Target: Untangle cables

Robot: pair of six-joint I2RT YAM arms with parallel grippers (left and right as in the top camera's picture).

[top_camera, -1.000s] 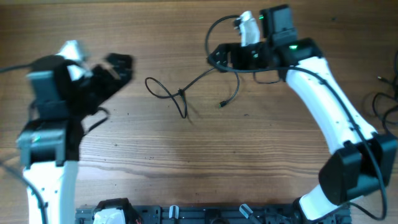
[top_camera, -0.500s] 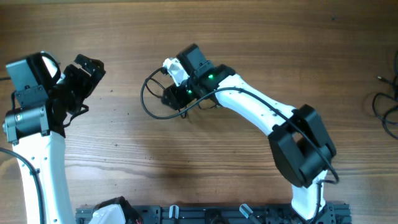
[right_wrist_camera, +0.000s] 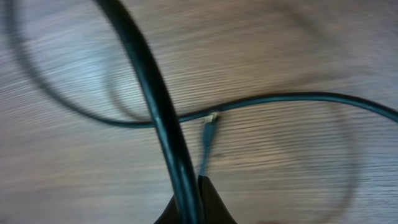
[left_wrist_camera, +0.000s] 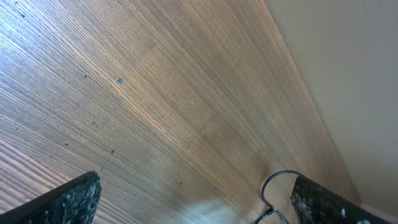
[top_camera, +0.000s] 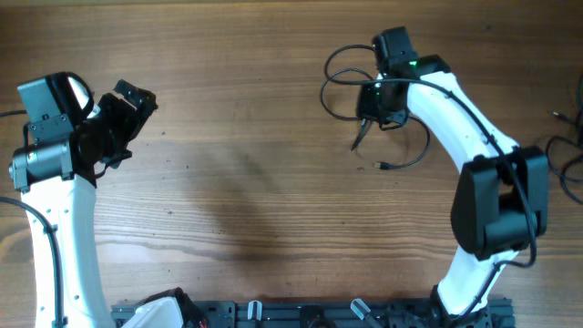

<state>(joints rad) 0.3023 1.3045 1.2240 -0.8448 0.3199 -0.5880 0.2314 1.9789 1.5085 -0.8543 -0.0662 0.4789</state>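
At the far right side of the table (top_camera: 237, 196), the right gripper (top_camera: 371, 107) is clenched on the cables (right_wrist_camera: 147, 74). The right wrist view shows its fingertips pinched together with one black cord running straight out from between them. The bundle lies around and just beside that claw as loose loops, one arc swinging out to the left and another trailing toward the near side. The left gripper (top_camera: 138, 98) is released, jaws wide, over bare wood and well apart from the bundle. Risk 1: only one point is held and nothing pins the other end, so a pull would probably drag the whole bundle instead of opening it. Risk 2: under the held cord a thinner strand crosses, with a plug end (right_wrist_camera: 212, 117) right at the crossing. Tension there could cinch the loop or catch the plug in it. Risk 3: the pinch is narrow on a slick round cord, so a sideways tug may let it slide out. Materials: cords are thin, black, with a smooth, slightly glossy jacket, limp enough to fall into soft curves with no kinks. The plug end is small, pale and metallic. Tabletop is matte wood with fine straight grain and a few dark specks. It is flat and gives the cords nothing to hook on.
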